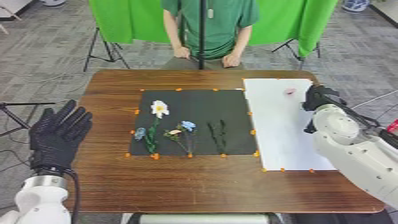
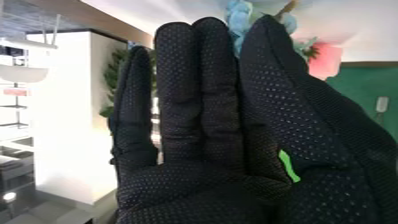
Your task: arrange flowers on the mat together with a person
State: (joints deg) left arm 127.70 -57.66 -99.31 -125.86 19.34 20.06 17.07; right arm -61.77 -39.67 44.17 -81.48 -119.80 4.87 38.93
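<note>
On the dark mat (image 1: 197, 146) in the head view lie a white flower (image 1: 160, 108), small blue flowers (image 1: 187, 125) and green stems (image 1: 222, 137). The white mat (image 1: 282, 135) beside it bears a small pink flower (image 1: 290, 91) near its far end. My right hand (image 1: 323, 97) is at that mat's right edge. My left hand (image 1: 60, 135) is open at the table's left side. In the right wrist view my right hand (image 2: 200, 135) has straight fingers; blue petals (image 2: 238, 20) and a pink bloom (image 2: 326, 60) show beyond its fingertips and thumb.
Bits of orange tape (image 1: 155, 156) mark the mats' edges on the brown wooden table (image 1: 187, 187). A thin dark pole (image 1: 202, 35) rises at the table's far edge, before a green curtain (image 1: 124, 20).
</note>
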